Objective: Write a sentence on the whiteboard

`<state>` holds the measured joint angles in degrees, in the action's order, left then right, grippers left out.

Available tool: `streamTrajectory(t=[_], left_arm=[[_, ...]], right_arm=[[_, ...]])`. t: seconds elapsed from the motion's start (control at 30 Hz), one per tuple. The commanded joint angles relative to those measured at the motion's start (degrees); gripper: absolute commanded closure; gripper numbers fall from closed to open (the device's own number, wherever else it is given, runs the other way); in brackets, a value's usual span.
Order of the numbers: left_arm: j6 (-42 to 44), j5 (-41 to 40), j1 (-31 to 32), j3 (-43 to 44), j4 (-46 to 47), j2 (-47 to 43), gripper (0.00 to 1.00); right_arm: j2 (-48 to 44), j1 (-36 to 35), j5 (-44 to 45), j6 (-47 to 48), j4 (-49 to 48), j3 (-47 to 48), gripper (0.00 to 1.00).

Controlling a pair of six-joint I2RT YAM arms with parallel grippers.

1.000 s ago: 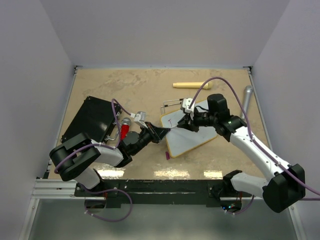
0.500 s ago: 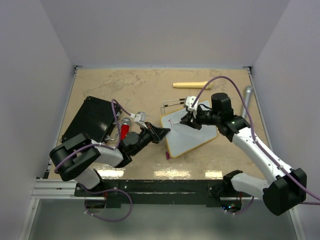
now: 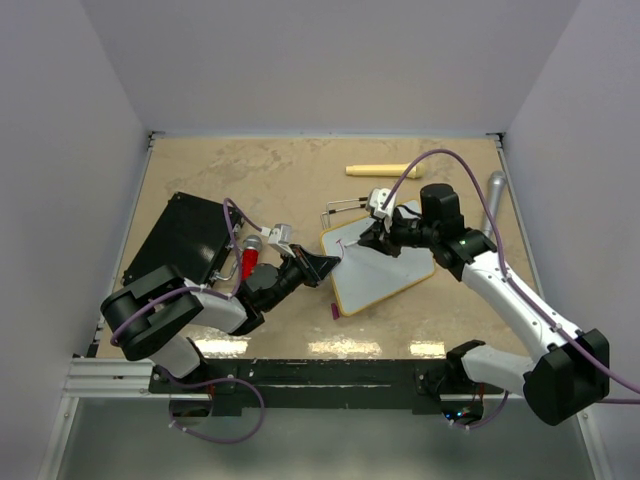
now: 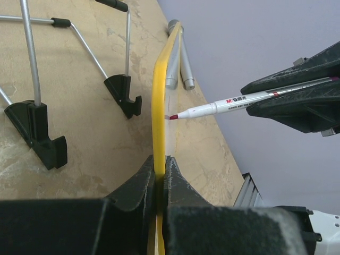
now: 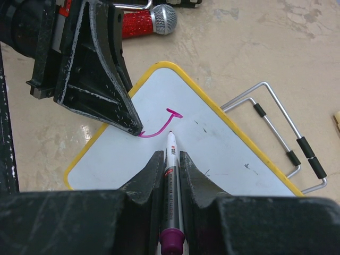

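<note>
The right gripper (image 5: 170,154) is clamping the marker (image 5: 171,175) tight between its fingers, and it is sitting a touch further up the whiteboard (image 5: 212,143) than it was a second ago. Where only a tiny mark was showing then, a hooked pink stroke (image 5: 159,127) is now curling across the white face near the left corner, so the first letter of the sentence is taking shape. The marker tip is pointing at the board just beside that stroke. From the left wrist view it is sitting right at the surface, though I cannot tell whether it is actually touching. The left gripper (image 4: 159,170) is pinching the yellow rim (image 4: 159,106) partway along the left edge, steadying the board, and it is looking just as it did a second ago. The whiteboard is being held up at an angle above the bench (image 3: 280,180), right of centre, between the two arms. The folded wire stand (image 5: 276,127) is resting at its far edge and a red microphone (image 5: 143,24) is lying just beyond the left gripper. My read is that the writing is only just beginning: one stroke is down, every word is still to come, and the steady hold on the edge is mattering a great deal.
</note>
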<state>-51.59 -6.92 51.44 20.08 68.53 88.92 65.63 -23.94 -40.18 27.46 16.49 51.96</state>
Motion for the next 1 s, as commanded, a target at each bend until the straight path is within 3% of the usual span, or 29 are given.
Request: streamTrajectory(t=[0.0, 0.53, 0.97], left_arm=[[3.17, 1.56, 0.59, -0.13, 3.98, 0.28, 1.0], [3.52, 1.21, 0.5, -0.39, 3.45, -0.42, 1.0], [3.61, 1.47, 0.5, -0.13, 3.63, -0.33, 1.0]], right_arm=[[-0.41, 0.13, 1.95, -2.5, -4.71, 1.12, 1.0], [-1.9, 0.3, 6.26, 0.22, 0.03, -0.2, 1.0], [-0.68, 0.13, -1.65, 4.18, 4.52, 0.5, 1.0]])
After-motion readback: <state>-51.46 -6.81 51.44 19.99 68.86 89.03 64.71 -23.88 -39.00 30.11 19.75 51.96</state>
